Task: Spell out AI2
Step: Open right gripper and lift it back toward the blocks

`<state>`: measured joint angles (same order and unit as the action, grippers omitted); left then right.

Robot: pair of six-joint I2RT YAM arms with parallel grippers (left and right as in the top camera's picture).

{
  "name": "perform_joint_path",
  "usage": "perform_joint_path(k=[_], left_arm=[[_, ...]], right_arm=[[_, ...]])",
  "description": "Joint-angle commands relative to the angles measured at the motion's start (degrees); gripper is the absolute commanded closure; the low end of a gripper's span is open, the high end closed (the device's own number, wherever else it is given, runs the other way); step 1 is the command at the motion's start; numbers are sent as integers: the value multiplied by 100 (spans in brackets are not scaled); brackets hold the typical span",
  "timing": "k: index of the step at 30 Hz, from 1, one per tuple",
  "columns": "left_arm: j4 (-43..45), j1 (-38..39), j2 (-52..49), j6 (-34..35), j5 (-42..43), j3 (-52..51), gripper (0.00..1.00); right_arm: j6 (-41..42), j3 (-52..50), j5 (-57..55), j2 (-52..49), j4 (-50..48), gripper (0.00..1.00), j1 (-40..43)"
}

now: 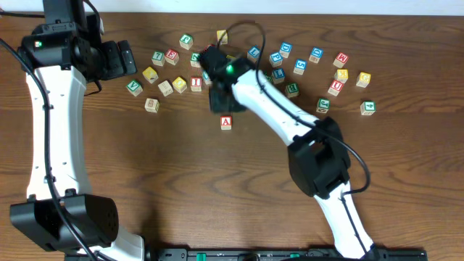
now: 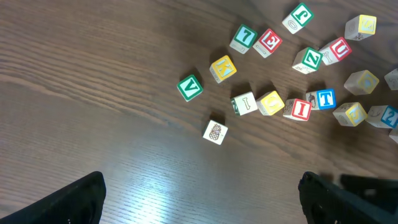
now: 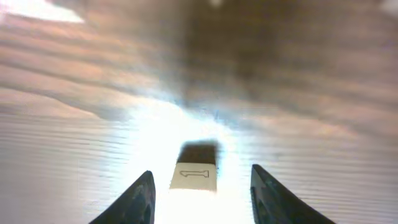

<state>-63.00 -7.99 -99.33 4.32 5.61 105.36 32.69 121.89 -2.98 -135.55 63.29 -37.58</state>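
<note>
**Overhead: A block alone, right gripper spread above it**

Overhead, I see the A block [image 1: 226,122], white with a red letter. It lies by itself on the table [image 1: 109,181], just below the loose blocks [image 1: 165,88]. The right gripper [image 3: 201,173] is just above it, toward the loose blocks.

In the right wrist view the same pale block [image 3: 195,177] sits below the fingers [image 3: 140,199]. They are spread, with a gap on each side, and they touch nothing. Its side face has one thin outlined mark, which I read as 1 or I; I cannot decide which.

I count one block set apart and more than twenty loose ones. The arm hides some, so I give no exact number.

In the left wrist view I can read:
- a green V [image 2: 189,87]
- a green 7 [image 2: 243,38]
- a red E [image 2: 268,42]
- a green J [image 2: 298,15]
- a green Z [image 2: 308,59]
- a red U [image 2: 339,48]
- a blue T [image 2: 324,99]
- a red I block [image 2: 300,109]

One block shows a pineapple picture [image 2: 215,132]. I cannot read a 2 with certainty.

The left gripper [image 2: 200,179] is wide apart over bare wood, holding nothing, near the left end of the loose blocks.
</note>
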Motion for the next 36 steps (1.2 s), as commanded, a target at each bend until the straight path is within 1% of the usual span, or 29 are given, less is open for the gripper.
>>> perform_joint_path(k=[1,3,4,10,15,21,23,27,33,36], left_arm=[[-13,2,-68,28,-68,83,2],[-13,4,-68,31,-66,83,2],[-13,4,-68,31,-61,83,2],[0,26,-68,-59,260,83,2],[35,256,-68,-61,258,83,2],[83,708,-68,-55,256,83,2],[96,887,-72,96,256,83,1],[98,1113,-129,129,256,83,1],[334,1537,-557,291,258,83,0],[586,1786,-914,291,256,83,3]], right_arm=[[-608,861,2,33,293,54,177],[-785,1281,48,33,483,48,254],[-1021,1580,155,33,588,46,310],[-1084,2065,304,33,901,42,479],[-1093,2197,518,33,1123,42,695],[-1110,2463,612,33,1593,44,1073],[-1180,2671,660,33,1805,44,1263],[-1220,2822,660,33,1958,43,1449],[-1290,2822,658,33,2076,43,1641],[-1309,2824,660,33,2168,43,1803]])
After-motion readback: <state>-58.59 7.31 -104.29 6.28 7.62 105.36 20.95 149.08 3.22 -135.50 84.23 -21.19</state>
